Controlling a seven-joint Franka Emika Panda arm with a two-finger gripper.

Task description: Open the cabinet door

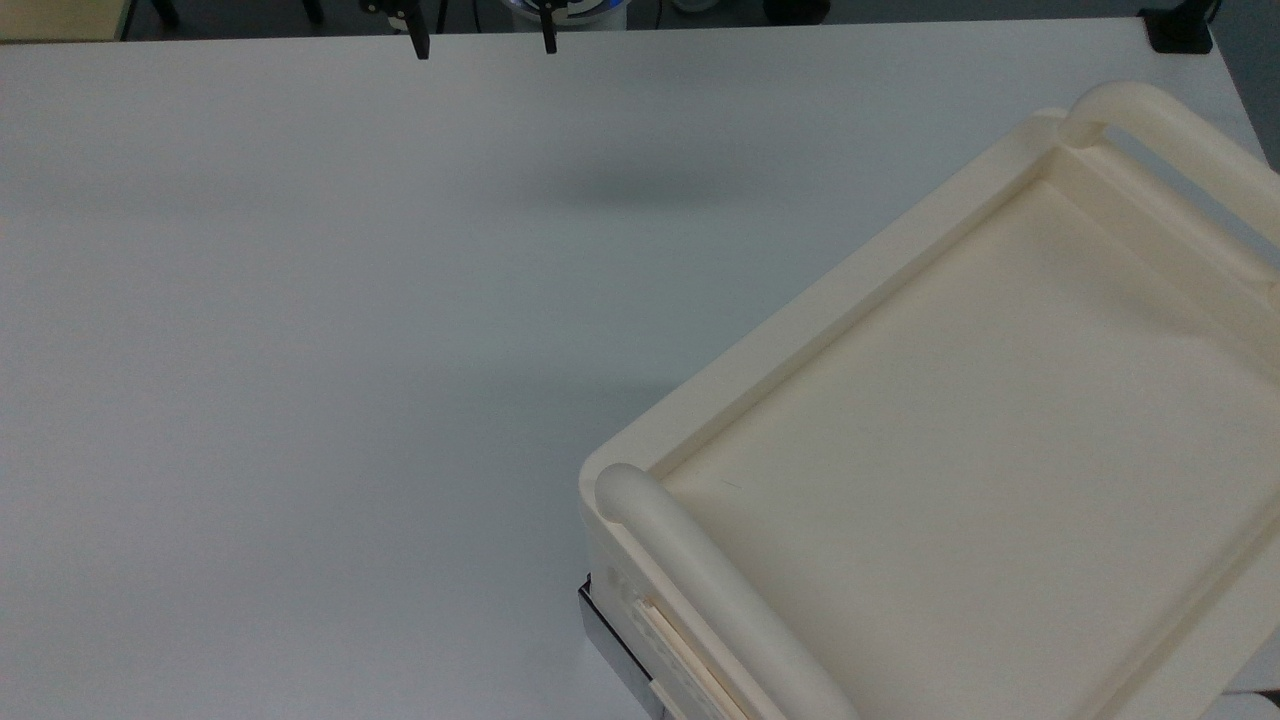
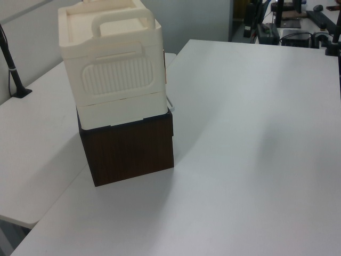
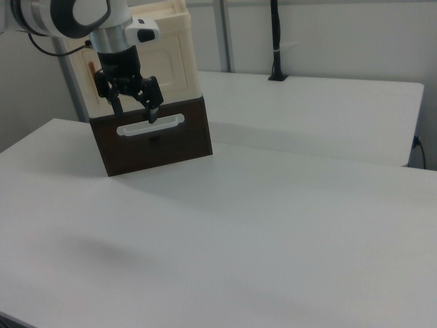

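- Small copper-orange bar handle (image 3: pixel 91 68): sits at the right view's far left, near one edge of the door. Its long axis appears upright; finer detail cannot be made out.
- Black two-finger gripper (image 3: pixel 135 115): hangs pointing down with its fingers spread wide and nothing between them. In the right view it overlaps the cabinet front. In the top view the gripper (image 1: pixel 484 45) sits at the far table edge, well apart from the cream plastic cabinet (image 1: pixel 640 440).
- Flat cream-white rectangular cabinet door (image 3: pixel 153 65): closed flush with the cabinet front. The cabinet stands raised on a dark brown wooden box (image 3: pixel 157 147), which rests on the white table (image 3: pixel 273 225).
- Governing relation: in the top view the cabinet lies toward the lower right of the fingers, with open table between them. Judgement: the arm must cross that gap and come round to the door face. The open fingers should then straddle the handle across its short width, not along its length.
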